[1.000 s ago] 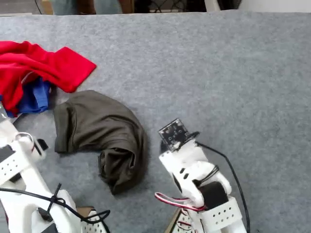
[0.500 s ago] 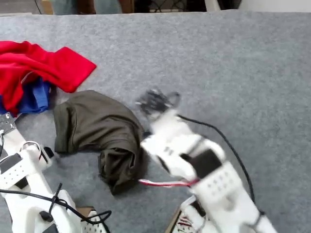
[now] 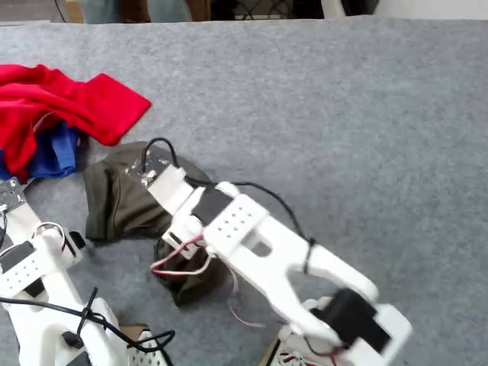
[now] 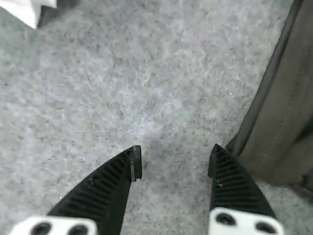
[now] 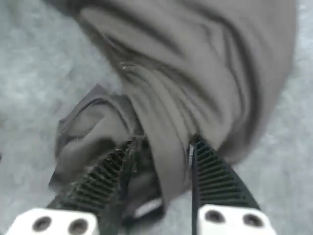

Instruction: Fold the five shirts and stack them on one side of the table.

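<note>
A crumpled dark olive shirt (image 3: 122, 198) lies at the front left of the grey table. My right arm (image 3: 236, 229) stretches across it from the front right. In the right wrist view the right gripper (image 5: 162, 143) is open just above the olive shirt (image 5: 205, 58), with a raised fold between its fingers. My left gripper (image 4: 173, 156) is open over bare table, with the olive shirt's hem (image 4: 279, 127) just beside one finger. A red shirt (image 3: 69, 103) lies bunched at the far left on top of a blue shirt (image 3: 57, 152).
The left arm (image 3: 34, 267) stands at the front left corner, close to the olive shirt. The grey cloth-covered table (image 3: 366, 114) stretches away to the right and back. Furniture legs stand beyond the far edge.
My right arm has swung left from beside the olive shirt to over it, with its gripper now down on the cloth. The left arm shifted slightly.
</note>
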